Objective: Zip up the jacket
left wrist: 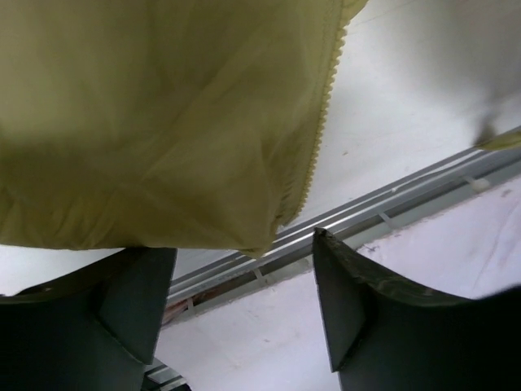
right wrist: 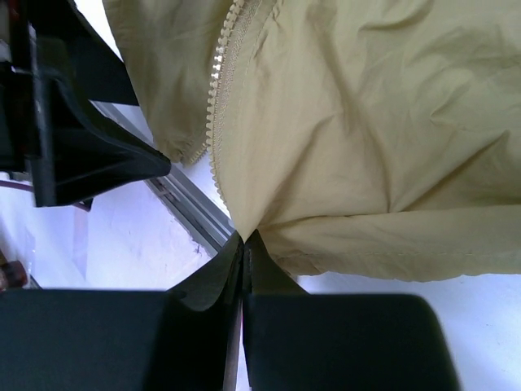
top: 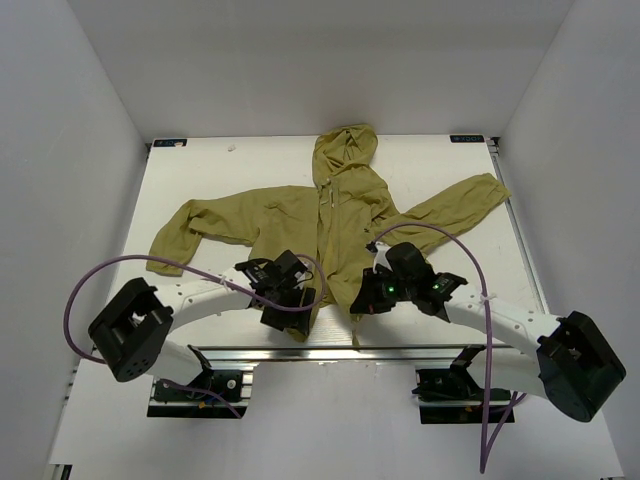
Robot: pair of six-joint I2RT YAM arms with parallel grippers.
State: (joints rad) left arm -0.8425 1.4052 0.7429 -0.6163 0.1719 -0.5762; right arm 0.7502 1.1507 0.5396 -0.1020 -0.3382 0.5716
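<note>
Jacket [top: 300, 215], olive-mustard thin fabric, spread flat and front up in the middle of the white table [top: 200, 170]. Hood [top: 345, 155] toward the table's far edge, hem at the table's near edge. One sleeve [top: 200, 225] stretched toward the table's left side, the other sleeve [top: 455, 205] angled toward its right far corner. Light zipper [top: 325, 220] down the front; in the right wrist view, tooth rows [right wrist: 218, 81] parted at the lower end, with the two front panels apart at the hem.

Matte white tabletop with a few faint specks. Aluminium rail [top: 330, 350] along the table's near edge, also seen under the hem in both wrist views. Plain white walls [top: 70, 150] on the table's left, right and far sides. Small black fixtures [top: 170, 142] at the table's two far corners. Purple cables [top: 150, 265] looping above the table's near part.

Left gripper [top: 300, 318] at the table's near edge, over the hem left of the zipper. Fingers [left wrist: 138, 285] spread wide, with the hem corner and its tooth row [left wrist: 321, 122] just past the tips; cannot tell whether touching.

Right gripper [top: 360, 300] at the table's near edge, right of the zipper. Fingers [right wrist: 326, 342] pressed together, pinching the jacket's right hem corner, with fabric folds drawn into the pinch.
</note>
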